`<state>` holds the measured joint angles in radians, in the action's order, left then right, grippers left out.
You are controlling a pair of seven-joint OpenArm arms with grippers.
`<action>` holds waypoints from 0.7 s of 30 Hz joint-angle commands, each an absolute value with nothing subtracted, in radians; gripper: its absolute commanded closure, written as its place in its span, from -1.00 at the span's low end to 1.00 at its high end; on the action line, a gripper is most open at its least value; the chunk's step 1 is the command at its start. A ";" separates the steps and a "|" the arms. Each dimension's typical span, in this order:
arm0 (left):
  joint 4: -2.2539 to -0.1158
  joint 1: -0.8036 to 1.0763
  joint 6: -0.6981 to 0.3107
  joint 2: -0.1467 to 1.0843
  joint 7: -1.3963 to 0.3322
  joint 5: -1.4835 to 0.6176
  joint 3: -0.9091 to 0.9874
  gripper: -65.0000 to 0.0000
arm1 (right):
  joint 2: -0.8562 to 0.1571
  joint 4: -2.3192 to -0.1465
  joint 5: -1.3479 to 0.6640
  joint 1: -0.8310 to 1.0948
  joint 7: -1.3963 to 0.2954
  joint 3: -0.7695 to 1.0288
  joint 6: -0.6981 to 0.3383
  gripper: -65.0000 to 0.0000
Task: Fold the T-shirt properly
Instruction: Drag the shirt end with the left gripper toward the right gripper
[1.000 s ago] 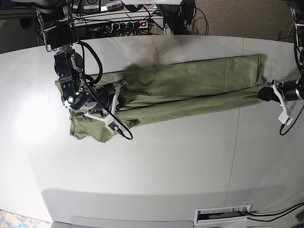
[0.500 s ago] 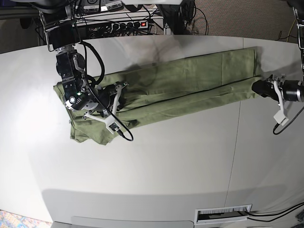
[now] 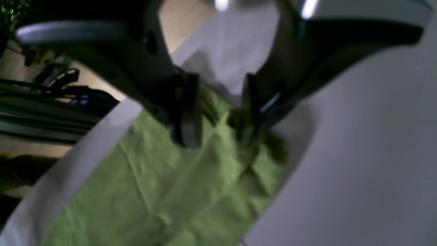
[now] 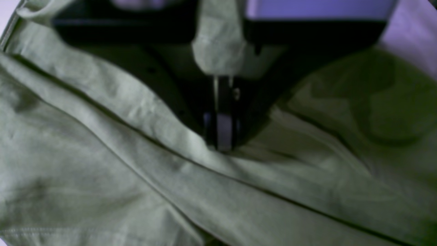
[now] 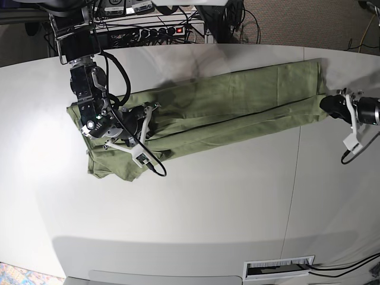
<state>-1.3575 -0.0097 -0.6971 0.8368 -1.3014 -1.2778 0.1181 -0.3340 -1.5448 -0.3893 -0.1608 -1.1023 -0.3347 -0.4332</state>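
Letting go of the hem a moment ago, the left hand (image 5: 330,107) now stands open just off the end of the long sage-green cotton T-shirt (image 5: 219,110) stretched across the grey tabletop (image 5: 208,208), while the right hand (image 5: 138,127) stays pinched on a fabric fold, suggesting the lengthwise fold is laid.

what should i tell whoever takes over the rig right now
Left gripper: open, at the T-shirt's end edge, gripping nothing.
Right gripper: shut on the T-shirt at the other end.
T-shirt: laid across the table as a long narrow band, folded lengthwise.
Done: lengthwise fold.
Left: fold the band crosswise into a compact stack and smooth it.
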 commanded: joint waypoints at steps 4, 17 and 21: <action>-1.387 -0.005 -0.698 0.854 -1.283 -1.298 0.127 0.36 | -0.340 -1.543 -0.365 -0.167 -1.139 -0.335 -0.427 0.96; -1.387 -0.006 -0.698 0.826 -1.085 -1.090 0.127 0.36 | -0.341 -1.543 -0.365 -0.166 -1.143 -0.335 -0.427 0.96; -1.387 -0.005 -0.698 0.825 -1.029 -1.016 0.127 0.36 | -0.341 -1.543 -0.365 -0.166 -1.144 -0.335 -0.427 0.96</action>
